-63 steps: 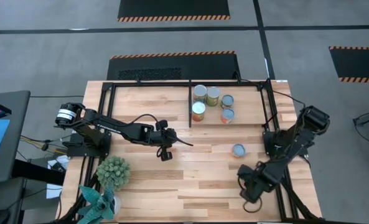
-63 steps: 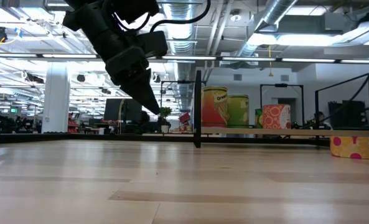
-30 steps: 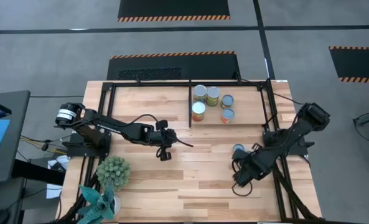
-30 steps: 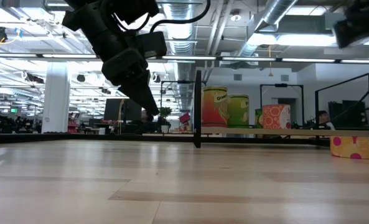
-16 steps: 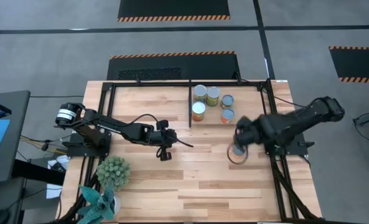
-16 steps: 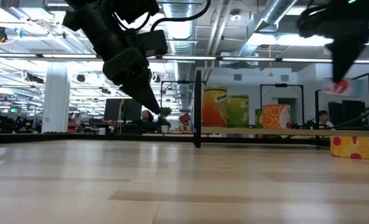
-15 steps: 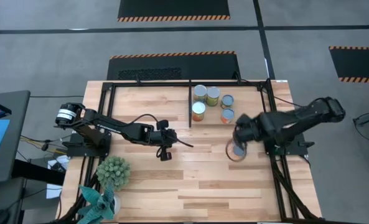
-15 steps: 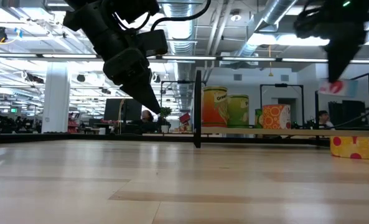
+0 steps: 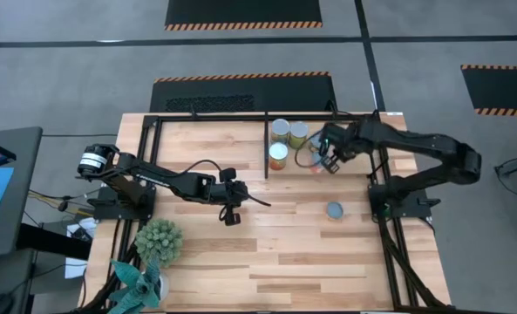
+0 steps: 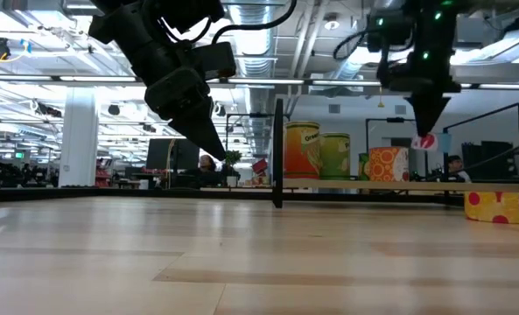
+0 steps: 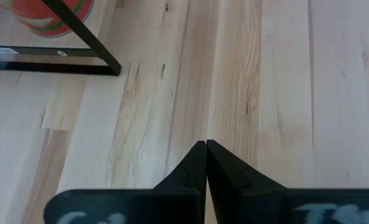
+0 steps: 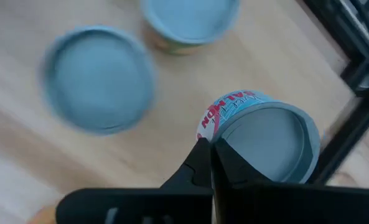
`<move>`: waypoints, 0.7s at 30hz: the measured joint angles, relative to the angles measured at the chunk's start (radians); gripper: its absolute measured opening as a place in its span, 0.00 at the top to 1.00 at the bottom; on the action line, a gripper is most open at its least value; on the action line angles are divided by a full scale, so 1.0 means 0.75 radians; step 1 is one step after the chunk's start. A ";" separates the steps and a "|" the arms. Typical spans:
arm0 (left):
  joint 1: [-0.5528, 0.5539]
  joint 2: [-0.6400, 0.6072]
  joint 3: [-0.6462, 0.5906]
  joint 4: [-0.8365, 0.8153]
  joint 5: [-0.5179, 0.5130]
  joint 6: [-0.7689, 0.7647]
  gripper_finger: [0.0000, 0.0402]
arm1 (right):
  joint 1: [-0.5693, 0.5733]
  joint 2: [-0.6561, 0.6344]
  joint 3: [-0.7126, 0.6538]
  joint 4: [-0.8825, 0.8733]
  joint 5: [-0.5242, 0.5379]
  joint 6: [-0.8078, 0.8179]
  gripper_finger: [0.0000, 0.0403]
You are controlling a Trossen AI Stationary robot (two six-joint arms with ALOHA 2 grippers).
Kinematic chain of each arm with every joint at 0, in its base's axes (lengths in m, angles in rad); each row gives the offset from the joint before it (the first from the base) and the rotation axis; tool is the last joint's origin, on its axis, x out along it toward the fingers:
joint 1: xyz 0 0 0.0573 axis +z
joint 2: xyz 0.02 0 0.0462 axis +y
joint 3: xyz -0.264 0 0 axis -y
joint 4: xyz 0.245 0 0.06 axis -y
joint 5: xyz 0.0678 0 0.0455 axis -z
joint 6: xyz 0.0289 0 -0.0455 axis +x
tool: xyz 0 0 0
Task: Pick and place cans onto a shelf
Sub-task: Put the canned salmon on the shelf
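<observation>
Shelf [image 9: 267,131], right bay: five cans [image 9: 280,129] grouped beside the divider bar. One can [image 9: 335,210] alone on open planks, well apart. Potted plant [image 9: 159,242] at the near-left corner. My right gripper [image 9: 330,160] hangs above the shelved group, fingers apparently pinching a small tin's [image 12: 268,140] rim. My left gripper [image 9: 232,215]: mid-table, fingers pressed together, empty.

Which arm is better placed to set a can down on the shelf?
Right. Its tool hangs above the shelf's right half by the standing cans, pinching a salmon tin by the rim. The left tool is shut, empty, left of the divider.
</observation>
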 joint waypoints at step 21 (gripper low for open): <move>0.000 0.000 0.000 -0.003 0.001 0.001 1.00 | -0.367 0.322 -0.001 0.202 -0.115 -0.329 0.97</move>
